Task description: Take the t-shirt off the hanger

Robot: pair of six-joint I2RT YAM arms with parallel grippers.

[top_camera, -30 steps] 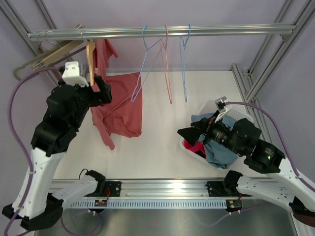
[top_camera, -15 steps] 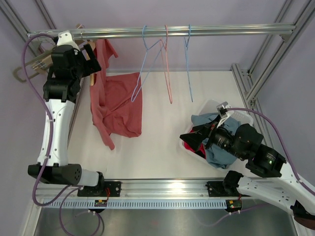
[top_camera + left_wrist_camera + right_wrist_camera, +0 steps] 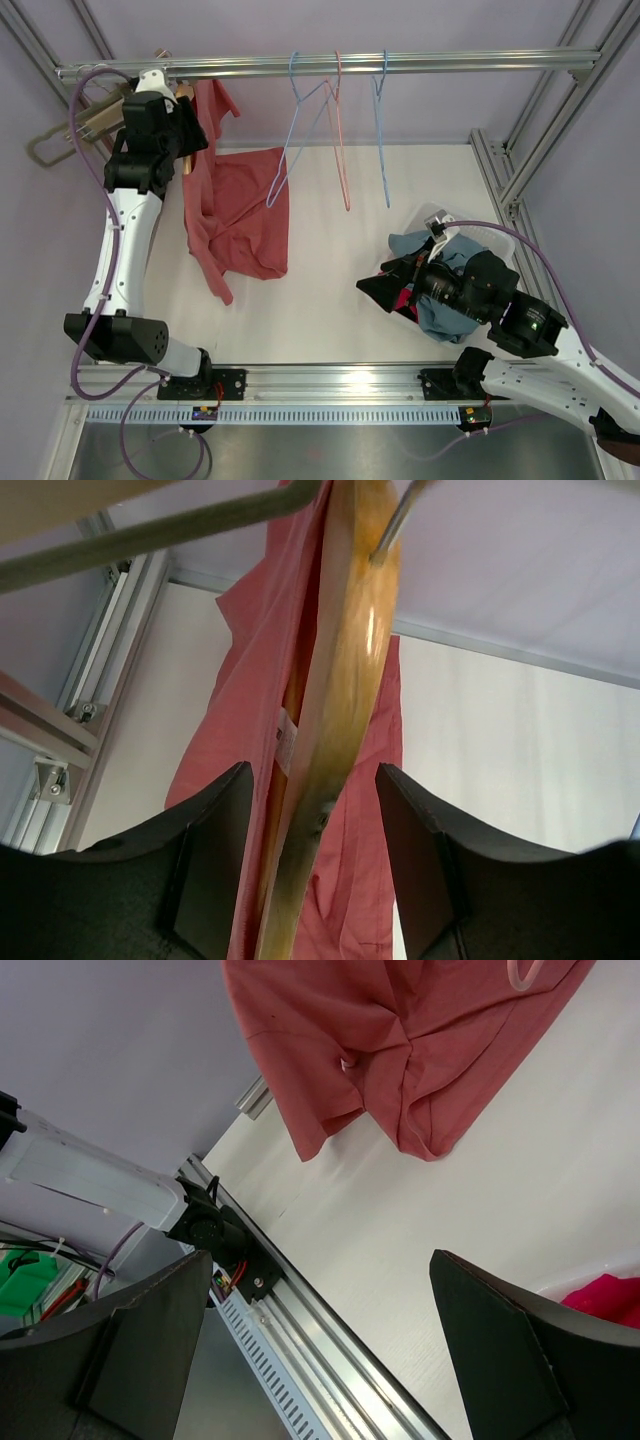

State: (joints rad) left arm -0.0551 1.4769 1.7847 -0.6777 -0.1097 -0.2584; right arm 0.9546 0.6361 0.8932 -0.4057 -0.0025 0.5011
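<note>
Left wrist: my left gripper [image 3: 312,775] is wide w/ the hanger [image 3: 345,660] between its jaws, no squeeze. T-shirt [image 3: 240,210] hangs on it at far-left corner, so removal's all to do; right gripper [image 3: 315,1260] wide, empty.

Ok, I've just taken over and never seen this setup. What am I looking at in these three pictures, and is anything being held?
Two robot arms are bolted at the table's near edge. The wide picture looks down from above and behind them; the other two come from a camera on each wrist. The left gripper is open, one finger either side of a wooden hanger that hangs from the rail and carries the red t-shirt; it grips nothing yet. The right gripper is open and empty, above the table beside a heap with a blue garment.
</note>
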